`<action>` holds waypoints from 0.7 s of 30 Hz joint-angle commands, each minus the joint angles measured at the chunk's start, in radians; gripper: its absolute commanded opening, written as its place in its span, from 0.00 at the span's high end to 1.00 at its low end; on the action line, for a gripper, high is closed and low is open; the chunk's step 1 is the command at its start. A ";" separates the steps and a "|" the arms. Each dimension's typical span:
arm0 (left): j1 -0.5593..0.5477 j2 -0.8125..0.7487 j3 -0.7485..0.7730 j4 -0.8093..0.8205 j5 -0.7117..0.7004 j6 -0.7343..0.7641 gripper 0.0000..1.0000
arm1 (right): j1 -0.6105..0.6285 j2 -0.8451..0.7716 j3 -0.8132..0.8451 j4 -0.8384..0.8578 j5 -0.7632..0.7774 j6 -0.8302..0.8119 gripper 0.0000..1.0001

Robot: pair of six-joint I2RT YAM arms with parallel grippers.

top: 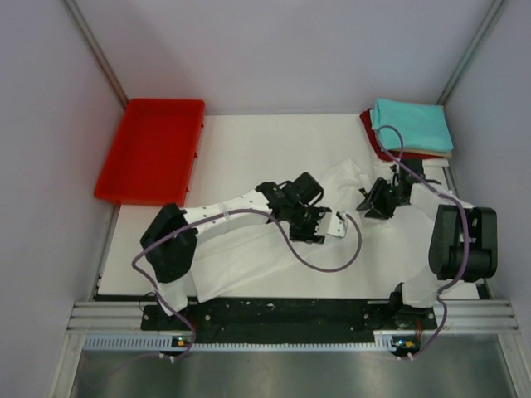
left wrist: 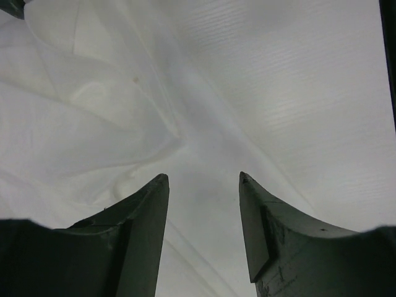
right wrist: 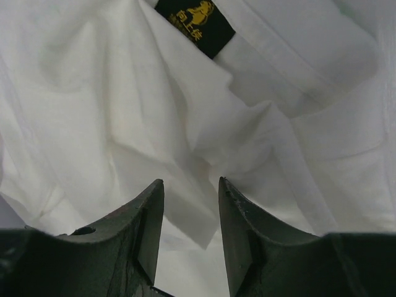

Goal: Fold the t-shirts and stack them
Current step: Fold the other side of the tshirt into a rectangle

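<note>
A white t-shirt [top: 249, 249] lies spread and rumpled across the middle of the table. Its print is hidden. My left gripper [top: 322, 224] hovers over the shirt's middle; in the left wrist view it [left wrist: 203, 179] is open with only white cloth [left wrist: 204, 93] below it. My right gripper [top: 369, 201] is near the shirt's collar; in the right wrist view it [right wrist: 190, 182] is open, with a fold of cloth [right wrist: 204, 204] between the fingers and the dark neck label [right wrist: 195, 25] ahead. Folded teal [top: 412, 124], cream and dark red [top: 375, 137] shirts are stacked at the back right.
A red plastic tray [top: 152, 149] sits at the back left, overhanging the table's left edge. Purple cables loop from both arms over the shirt. Grey walls enclose the table on three sides.
</note>
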 commanded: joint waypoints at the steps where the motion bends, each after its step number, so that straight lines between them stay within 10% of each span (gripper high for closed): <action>1: 0.002 0.078 0.053 0.130 0.039 0.037 0.45 | 0.002 0.002 -0.032 0.046 -0.045 0.049 0.59; 21: -0.016 0.211 0.000 0.216 -0.073 0.077 0.50 | 0.051 0.050 -0.051 0.109 -0.152 0.086 0.61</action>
